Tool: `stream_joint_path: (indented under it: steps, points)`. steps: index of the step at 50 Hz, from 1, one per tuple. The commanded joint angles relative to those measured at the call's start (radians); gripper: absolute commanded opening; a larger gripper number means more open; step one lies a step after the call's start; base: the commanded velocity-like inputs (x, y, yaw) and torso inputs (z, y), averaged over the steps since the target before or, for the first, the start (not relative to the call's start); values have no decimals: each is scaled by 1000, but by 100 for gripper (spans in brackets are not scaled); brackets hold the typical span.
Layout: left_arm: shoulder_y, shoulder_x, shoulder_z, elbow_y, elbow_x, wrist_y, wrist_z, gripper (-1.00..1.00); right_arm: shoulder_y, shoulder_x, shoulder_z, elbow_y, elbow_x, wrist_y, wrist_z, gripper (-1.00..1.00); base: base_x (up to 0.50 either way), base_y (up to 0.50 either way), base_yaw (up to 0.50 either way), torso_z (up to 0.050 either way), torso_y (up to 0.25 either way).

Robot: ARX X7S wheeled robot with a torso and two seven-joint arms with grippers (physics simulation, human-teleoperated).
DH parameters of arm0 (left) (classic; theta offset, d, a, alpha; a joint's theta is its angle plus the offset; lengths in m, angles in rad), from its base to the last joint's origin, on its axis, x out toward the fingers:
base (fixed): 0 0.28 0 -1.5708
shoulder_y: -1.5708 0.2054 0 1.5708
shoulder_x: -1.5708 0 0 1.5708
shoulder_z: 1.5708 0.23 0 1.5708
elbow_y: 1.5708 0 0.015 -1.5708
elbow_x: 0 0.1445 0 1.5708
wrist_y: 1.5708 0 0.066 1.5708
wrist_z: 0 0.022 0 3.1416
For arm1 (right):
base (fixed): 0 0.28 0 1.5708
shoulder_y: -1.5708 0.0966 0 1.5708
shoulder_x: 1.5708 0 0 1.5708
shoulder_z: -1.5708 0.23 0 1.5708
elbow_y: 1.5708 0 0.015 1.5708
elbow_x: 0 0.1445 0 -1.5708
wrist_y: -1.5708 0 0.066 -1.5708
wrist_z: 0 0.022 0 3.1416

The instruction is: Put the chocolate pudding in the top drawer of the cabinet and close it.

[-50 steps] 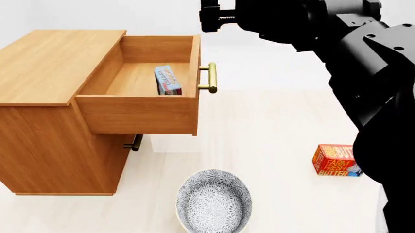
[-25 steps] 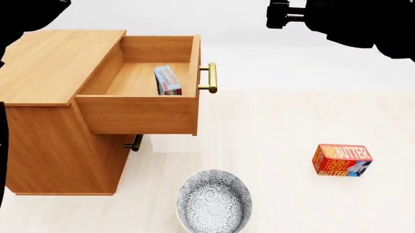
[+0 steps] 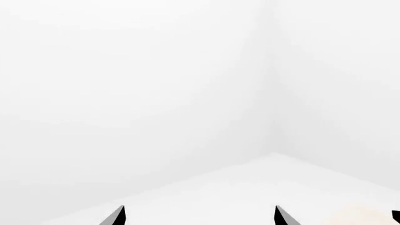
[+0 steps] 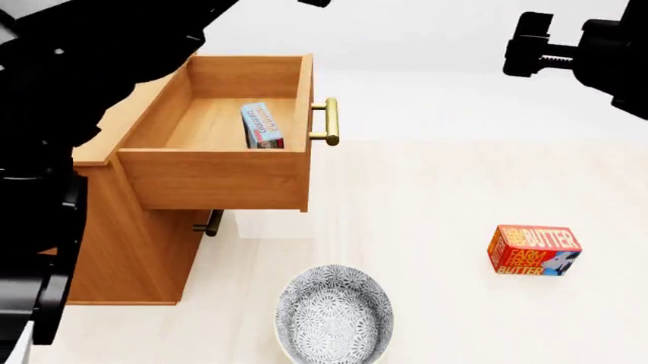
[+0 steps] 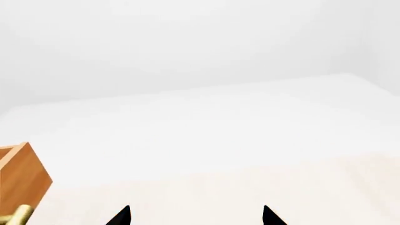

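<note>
The left arm (image 4: 71,114) runs up the left side of the head view as a large black mass, its links stacked upward and reaching forward. The left hand (image 3: 196,216) shows only two dark fingertips (image 3: 115,216), set well apart with nothing between them. The right hand (image 5: 195,216) is raised high, its two fingertips (image 5: 269,216) likewise spread and empty; its black wrist (image 4: 577,57) juts in from the upper edge of the head view.

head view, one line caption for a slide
Chocolate pudding lies in the open top drawer; bowl and butter box sit on the floor.
</note>
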Motion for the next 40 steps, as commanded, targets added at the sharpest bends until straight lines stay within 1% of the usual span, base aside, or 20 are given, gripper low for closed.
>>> stream_joint_path:
  steps: [1, 11, 17, 27, 40]
  points:
    - [33, 58, 11, 43, -36, -8, -20, 100, 9, 125, 6, -139, 1, -4, 81, 100, 0, 0, 0, 0, 0]
    - [70, 116, 30, 104, -81, -24, -53, 100, -1, 163, 10, -176, 1, -11, 102, 100, 0, 0, 0, 0, 0]
    - [113, 134, 54, 143, -94, -26, -63, 100, -11, 180, 11, -185, -1, -19, 115, 100, 0, 0, 0, 0, 0]
    - [188, 146, 106, 210, -103, -31, -81, 100, -16, 214, 10, -210, -6, -17, 148, 100, 0, 0, 0, 0, 0]
    - [259, 132, 162, 250, -92, -25, -81, 100, -47, 214, 8, -214, -9, -34, 167, 100, 0, 0, 0, 0, 0]
